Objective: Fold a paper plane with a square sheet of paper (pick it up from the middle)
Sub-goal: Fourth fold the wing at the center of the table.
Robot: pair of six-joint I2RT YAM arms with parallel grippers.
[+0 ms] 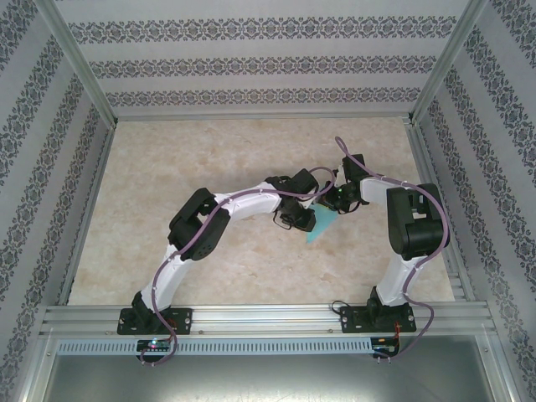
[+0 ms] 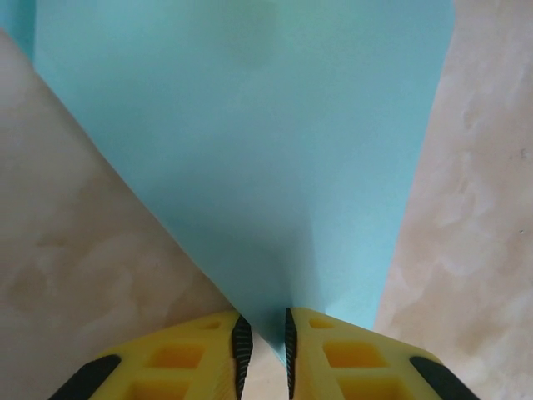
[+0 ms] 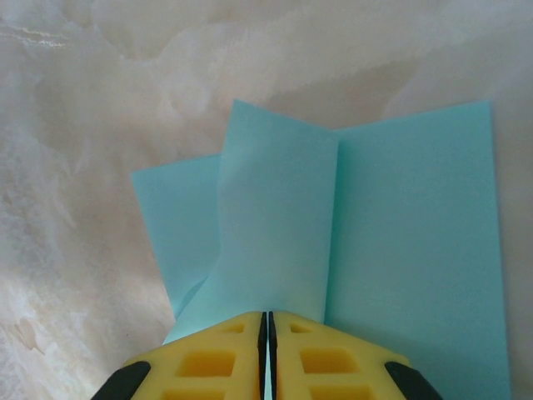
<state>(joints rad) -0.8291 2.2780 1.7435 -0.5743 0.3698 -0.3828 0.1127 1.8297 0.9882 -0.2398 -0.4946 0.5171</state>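
Two arms: both reach in from the near edge and meet just right of the table's middle, wrists close together above the paper
Left gripper [image 2: 264, 321]: yellow fingers stand narrow, with a slim gap between the black ribbed pads; a pointed corner of the sheet runs down into that gap, and the pads are not pressed together on it
Right gripper [image 3: 266, 317]: yellow fingers slightly apart, not yet pinching the sheet at the near end of its crease
Square sheet of paper [image 1: 321, 224]: light cyan, unmarked, between the two grippers; from above, a small cyan wedge shows under the wrists, its tip toward the near edge
Sheet from the right wrist [image 3: 400, 250]: one straight crease runs away from the fingers; the panel right of it lies flat, the panel left of it bows, and a further layer peeps out at the far left
Sheet from the left wrist [image 2: 266, 150]: fans out wide from the fingers, tabletop on both sides of it
Table [image 1: 167, 159]: marbled beige surface
Walls [image 1: 251, 63]: striped patterned paper on three sides, with aluminium rails [image 1: 268, 316] along the near edge
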